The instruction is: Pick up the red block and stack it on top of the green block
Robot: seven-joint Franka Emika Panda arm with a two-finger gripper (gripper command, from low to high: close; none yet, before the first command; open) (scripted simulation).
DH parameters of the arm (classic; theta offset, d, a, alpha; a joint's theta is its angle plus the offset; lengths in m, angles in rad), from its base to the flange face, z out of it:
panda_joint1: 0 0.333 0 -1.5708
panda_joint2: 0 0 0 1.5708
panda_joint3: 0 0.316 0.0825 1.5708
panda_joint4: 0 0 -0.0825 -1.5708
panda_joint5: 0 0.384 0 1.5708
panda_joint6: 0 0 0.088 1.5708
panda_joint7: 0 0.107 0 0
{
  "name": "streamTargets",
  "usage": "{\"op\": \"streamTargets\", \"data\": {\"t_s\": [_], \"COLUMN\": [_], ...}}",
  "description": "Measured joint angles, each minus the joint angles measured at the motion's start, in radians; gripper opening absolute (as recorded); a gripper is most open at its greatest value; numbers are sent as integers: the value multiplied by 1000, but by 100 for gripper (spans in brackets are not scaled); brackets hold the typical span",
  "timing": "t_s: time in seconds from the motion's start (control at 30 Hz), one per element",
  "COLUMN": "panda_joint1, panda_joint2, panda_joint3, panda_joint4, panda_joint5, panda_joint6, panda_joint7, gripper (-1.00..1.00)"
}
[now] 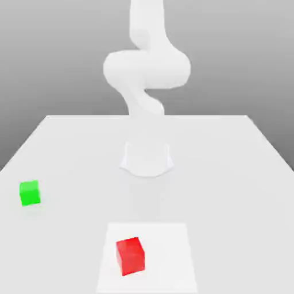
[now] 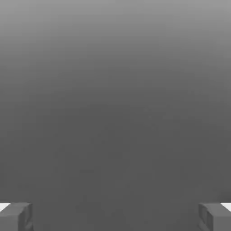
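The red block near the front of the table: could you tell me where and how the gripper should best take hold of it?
Grip the red block from straight above, across two opposite side faces. It is a small cube resting flat on the table, nothing stands beside it, and the green block sits well off towards the exterior view's left. The cube looks slightly turned, so the open gripper would probably need to match that.

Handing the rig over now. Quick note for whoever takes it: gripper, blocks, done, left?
Gripper: fingers wide apart, nothing between them.
Red block: flat on the table, near edge in the exterior view, close to centre.
Green block: on the table, toward the exterior view's left, well apart from the red one, nothing on top.
Done: nothing yet; neither block is gripped.
Left: grasp the red block, lift it, carry it over, set it on the green block, release.
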Motion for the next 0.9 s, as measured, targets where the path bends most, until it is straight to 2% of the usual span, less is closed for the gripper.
{"op": "streamTargets", "data": {"t_s": [0.5,0.73,0.9], "panda_joint1": [75,61,29], "panda_joint2": [551,802,982], "panda_joint3": [-116,-126,-83], "panda_joint4": [-195,-281,-267], "panda_joint5": [59,46,99], "panda_joint6": [262,386,527], "panda_joint7": [-301,-408,-460], "gripper": [0,0,0]}}
